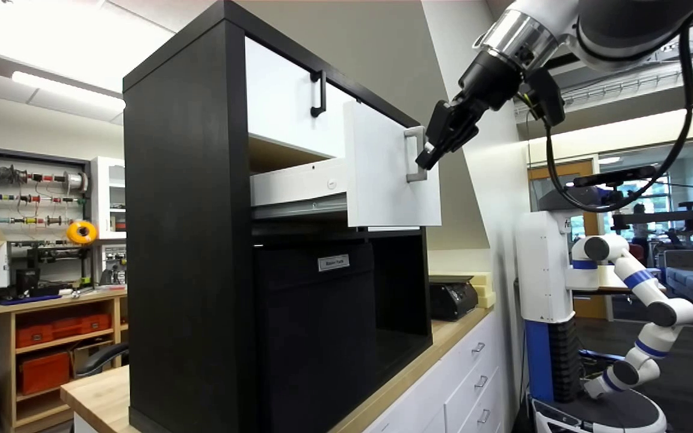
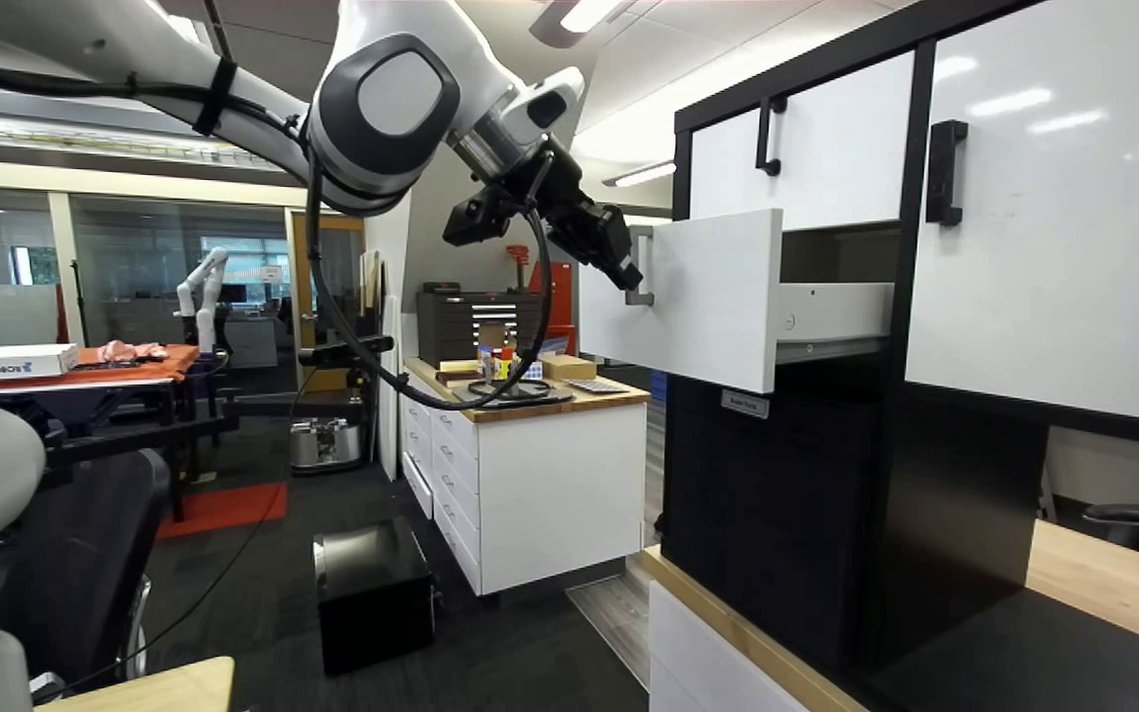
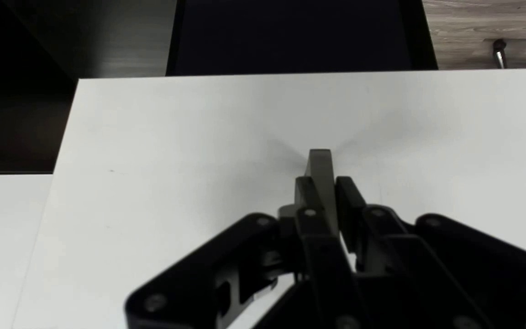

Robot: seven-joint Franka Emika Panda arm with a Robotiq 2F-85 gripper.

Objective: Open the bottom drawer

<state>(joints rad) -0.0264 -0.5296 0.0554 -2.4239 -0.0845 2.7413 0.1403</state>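
Observation:
The bottom drawer (image 1: 379, 192) has a white front and stands pulled out of the black cabinet (image 1: 184, 228). Its side and metal rail show in both exterior views, and its front (image 2: 713, 307) faces my arm. The front also fills much of the wrist view (image 3: 190, 137). The grey vertical bar handle (image 1: 417, 176) also shows in the wrist view (image 3: 321, 162). My gripper (image 1: 428, 155) has its black fingers on both sides of the handle, closed around it. The fingers also show in an exterior view (image 2: 632, 275) and in the wrist view (image 3: 326, 192). The drawer's inside is mostly hidden.
A closed white front with a black handle (image 1: 319, 93) sits directly above the drawer. A large white panel with a black handle (image 2: 1054, 227) is beside it. A black bin with a small label (image 1: 316, 325) stands below. A cable (image 2: 332, 316) loops from my wrist.

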